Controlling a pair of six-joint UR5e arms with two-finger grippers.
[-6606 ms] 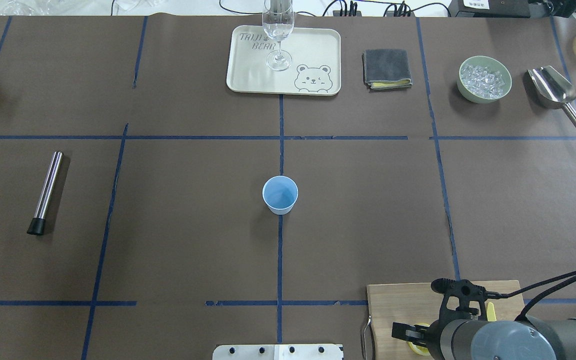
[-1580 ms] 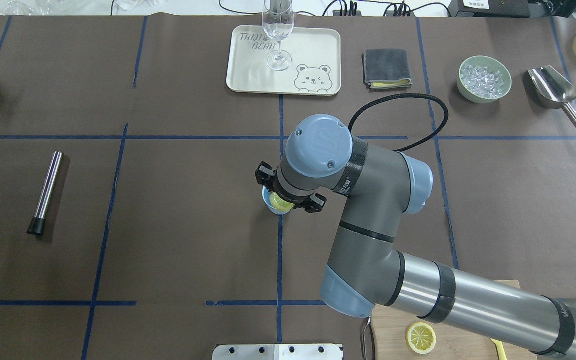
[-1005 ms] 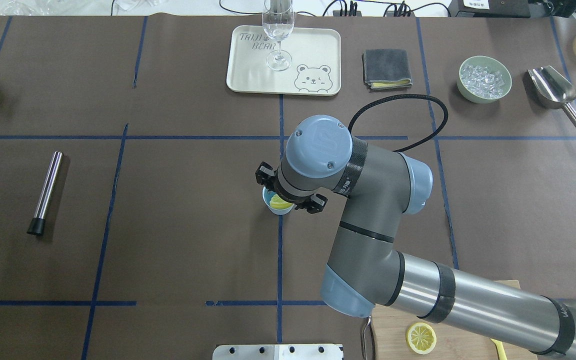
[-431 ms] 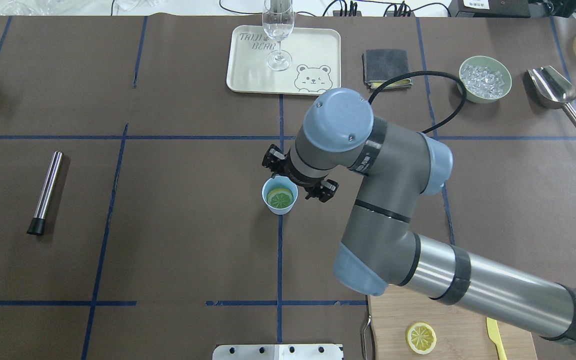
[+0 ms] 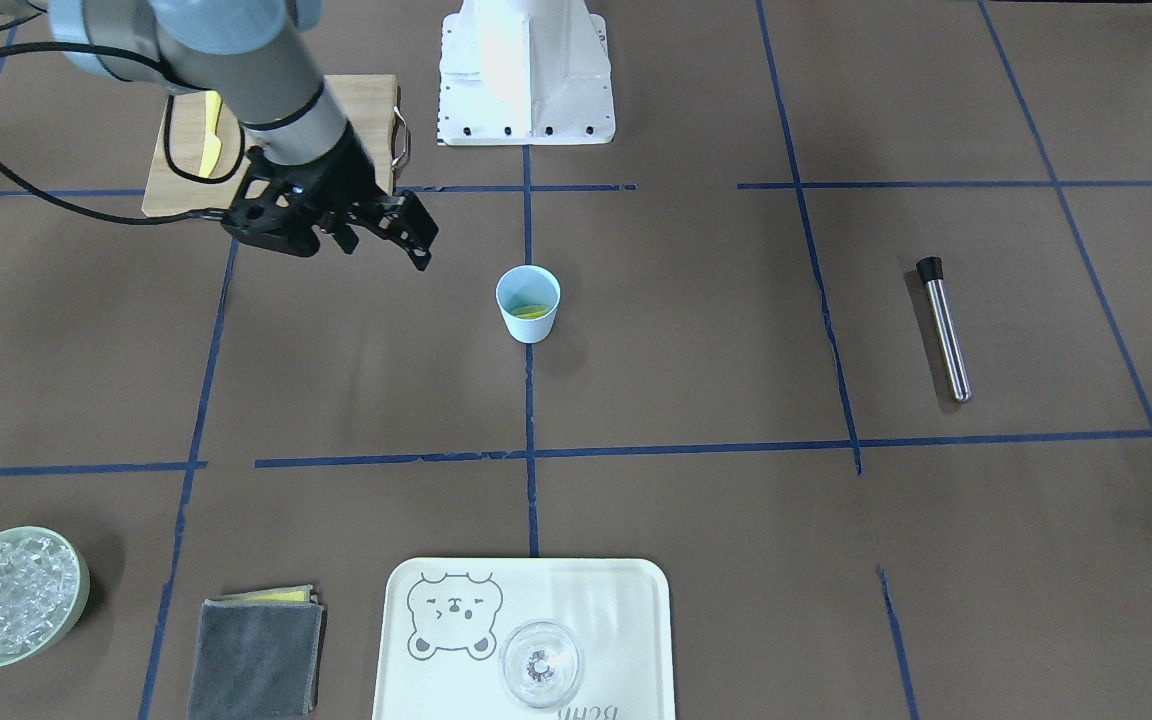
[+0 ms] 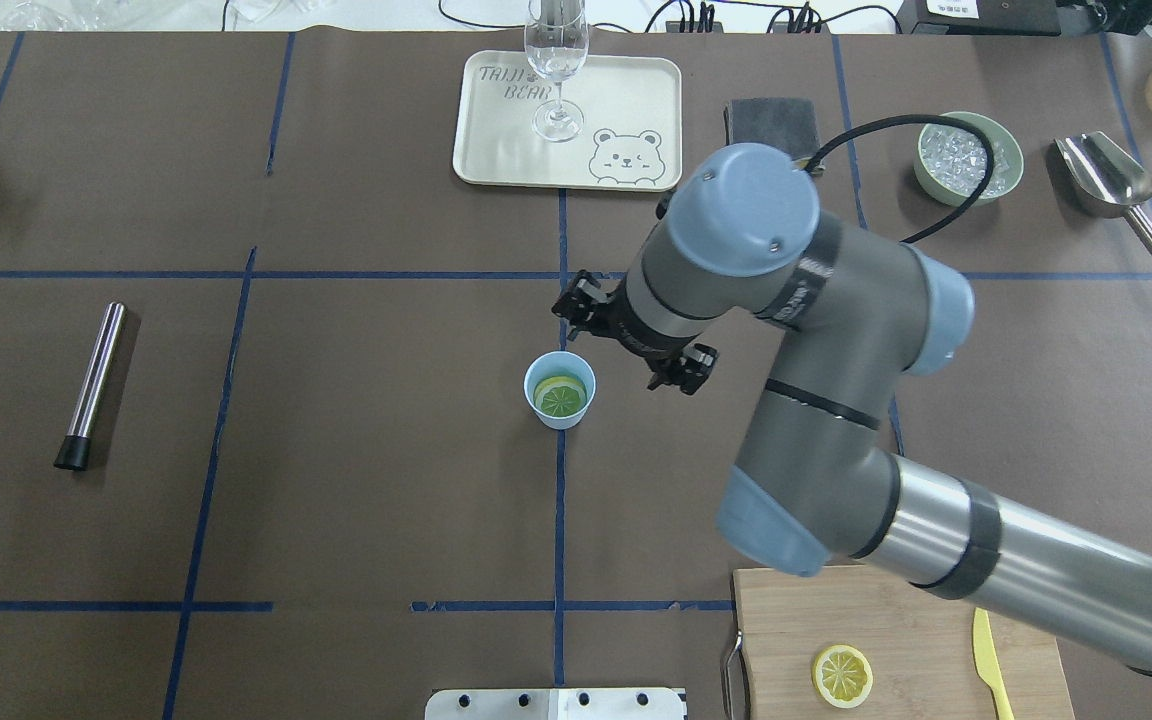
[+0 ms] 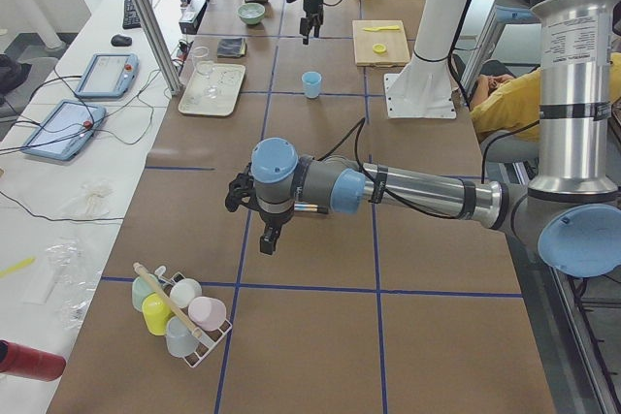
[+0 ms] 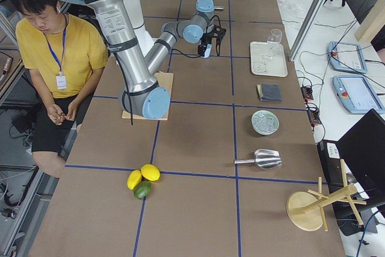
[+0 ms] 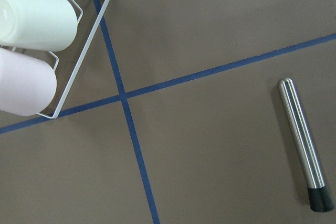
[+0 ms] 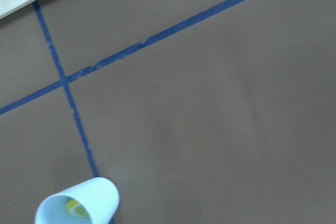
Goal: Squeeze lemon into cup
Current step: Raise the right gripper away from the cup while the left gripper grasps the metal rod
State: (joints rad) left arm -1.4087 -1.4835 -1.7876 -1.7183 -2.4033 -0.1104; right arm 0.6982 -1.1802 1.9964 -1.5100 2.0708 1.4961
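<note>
Lemon slice (image 6: pixel 560 398) lies flat inside the cup (image 6: pixel 562 421), face up, low down. So it looks dropped in whole, not held over the rim. Cup stands upright mid-table on the centre tape line, prob. so either arm can reach it.

R gripper (image 5: pixel 386 240) hangs above the table just beside the cup, on the robot's right of it. Jaws are spread wide w/ nothing btw them, clear of the rim. Reads to me like squeeze & release are done and that arm's free.

L gripper (image 7: pixel 270 239) is well apart at the table's L end, near the cup rack (image 9: pixel 80 55), pointing down. Only the side cam catches it, but it's spread wide.

Spare slice (image 6: pixel 842 676) sits on the chopping board (image 6: pixel 896 620) beside the yellow knife (image 6: pixel 991 665), close to the R arm's base. Handy for a 2nd go if more juice is wanted. Steel muddler (image 6: pixel 94 382) lies on the L side, nothing near it.
</note>
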